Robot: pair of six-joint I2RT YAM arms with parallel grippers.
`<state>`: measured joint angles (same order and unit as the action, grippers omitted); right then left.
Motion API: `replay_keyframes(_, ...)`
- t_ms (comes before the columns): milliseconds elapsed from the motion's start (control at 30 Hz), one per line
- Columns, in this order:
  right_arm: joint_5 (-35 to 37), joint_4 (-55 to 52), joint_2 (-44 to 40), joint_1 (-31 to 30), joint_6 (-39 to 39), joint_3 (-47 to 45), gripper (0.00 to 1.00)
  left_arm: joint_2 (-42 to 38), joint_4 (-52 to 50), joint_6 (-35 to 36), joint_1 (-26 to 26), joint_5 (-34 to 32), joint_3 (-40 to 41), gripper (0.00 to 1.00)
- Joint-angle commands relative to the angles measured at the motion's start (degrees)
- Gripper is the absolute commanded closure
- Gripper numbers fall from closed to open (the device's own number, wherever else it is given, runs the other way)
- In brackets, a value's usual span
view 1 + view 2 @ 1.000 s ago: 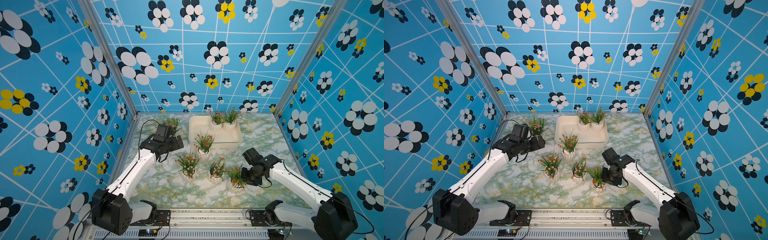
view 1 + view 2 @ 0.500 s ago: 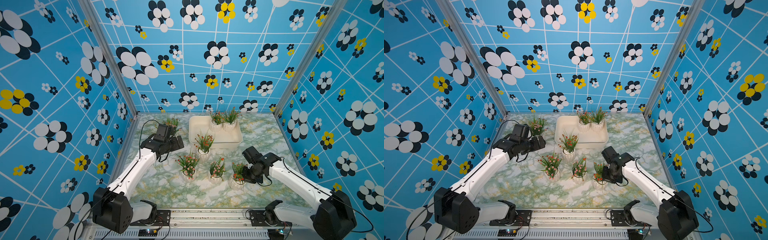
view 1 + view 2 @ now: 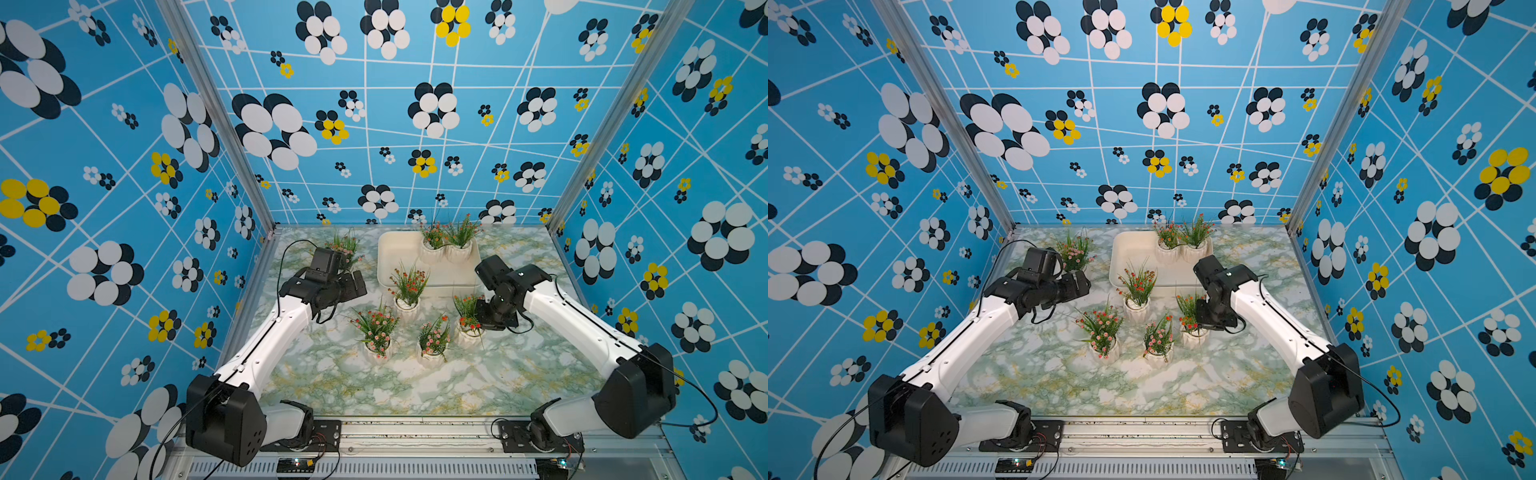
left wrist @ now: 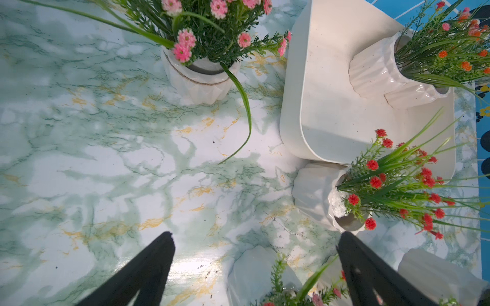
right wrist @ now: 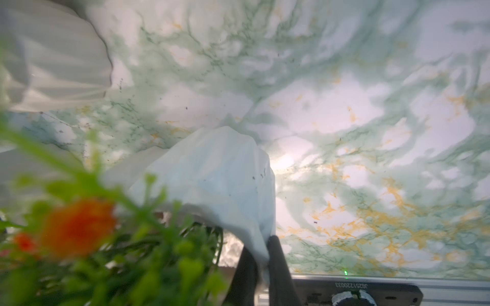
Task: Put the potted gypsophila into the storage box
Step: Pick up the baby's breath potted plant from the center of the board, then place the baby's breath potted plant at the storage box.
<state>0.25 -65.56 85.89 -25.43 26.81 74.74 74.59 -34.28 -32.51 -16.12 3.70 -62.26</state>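
Since a second ago the right gripper [image 5: 262, 251] has closed on the potted gypsophila [image 3: 468, 337], a ribbed white ceramic pot of green stems and orange-red blooms. In both top views the pair now show nearer the storage box [image 3: 384, 266], a shallow cream-white rectangular plastic bin with rounded corners. The left arm has not shifted.

In the right wrist view the black fingers [image 5: 277, 265] are pinched together with the pot's rim wall between them. The pot is outside the box, just off its near right corner. Whether its base is clear of the green-and-white marbled tabletop [image 3: 374, 390] I cannot tell.

Inside the box, in its far right corner, an orange-flowered pot [image 3: 432, 251] and a grassy pot [image 3: 459, 252], both white and ribbed, stand touching each other. Just beside the box's near wall stands a red-flowered pot [image 3: 406, 305] of the same white make. Farther out from that wall, the left pink-flowered pot [image 3: 376, 351] and the right pink-flowered pot [image 3: 432, 353] stand side by side on the tabletop. Off the box's left wall, the far pink-flowered pot [image 3: 345, 249] is partly hidden behind the left arm.

The left gripper [image 4: 256, 235] hangs above the tabletop off the box's near left corner. Its jaws are spread wide and grip nothing.
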Motion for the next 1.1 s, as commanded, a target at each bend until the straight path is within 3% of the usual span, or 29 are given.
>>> replay_keyframes(0,1.6,-4.6,4.2,2.7,-7.3,9.5,1.00,0.4,-0.6,0.4,0.9,0.8,0.2,0.01)
replay_keyframes(200,2.7,-9.0,15.7,8.0,-12.2,30.1,1.00,-1.6,-1.2,1.2,3.0,1.4,1.1,0.00)
replay_keyframes(467,3.3,-11.1,30.2,11.1,-11.5,50.1,1.00,-3.6,-2.7,2.2,6.1,2.1,2.0,0.00)
replay_keyframes(767,3.2,-12.5,42.6,12.4,-8.9,63.5,1.00,-5.8,-3.9,2.6,8.8,2.4,3.5,0.01)
replay_keyframes(1067,3.4,-12.2,46.9,13.1,-9.1,63.5,1.00,-5.9,-4.2,2.6,9.5,2.6,3.8,0.00)
